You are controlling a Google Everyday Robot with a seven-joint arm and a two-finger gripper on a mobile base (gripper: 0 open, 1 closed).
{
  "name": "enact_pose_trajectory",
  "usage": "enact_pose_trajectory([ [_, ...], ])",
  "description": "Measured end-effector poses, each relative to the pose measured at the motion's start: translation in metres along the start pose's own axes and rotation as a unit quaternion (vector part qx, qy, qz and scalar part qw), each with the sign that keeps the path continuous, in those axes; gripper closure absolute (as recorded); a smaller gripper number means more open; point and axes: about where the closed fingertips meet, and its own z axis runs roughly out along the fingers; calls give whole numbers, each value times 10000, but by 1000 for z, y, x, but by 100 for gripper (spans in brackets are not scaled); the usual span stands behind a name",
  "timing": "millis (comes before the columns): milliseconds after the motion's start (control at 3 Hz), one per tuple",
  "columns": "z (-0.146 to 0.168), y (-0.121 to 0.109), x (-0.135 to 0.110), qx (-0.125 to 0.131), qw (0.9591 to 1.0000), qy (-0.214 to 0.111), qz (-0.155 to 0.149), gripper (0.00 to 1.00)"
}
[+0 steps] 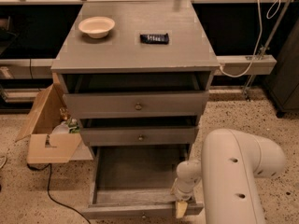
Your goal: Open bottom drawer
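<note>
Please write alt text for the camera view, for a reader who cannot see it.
The bottom drawer of a grey cabinet is pulled far out, with the robot's hand at its front right corner. A bowl and a dark bar lie on top.

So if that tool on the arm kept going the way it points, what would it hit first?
Probably the front right corner of the open bottom drawer: the tool points down almost onto that corner's edge. Depth is hard to judge, so it may already be touching.
</note>
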Motion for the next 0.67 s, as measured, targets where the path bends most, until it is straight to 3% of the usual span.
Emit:
enact_pose_trajectory([
  [333,-22,2,6,153,9998,-111,5,0],
  [667,-66,9,22,453,9988,-117,142,0],
])
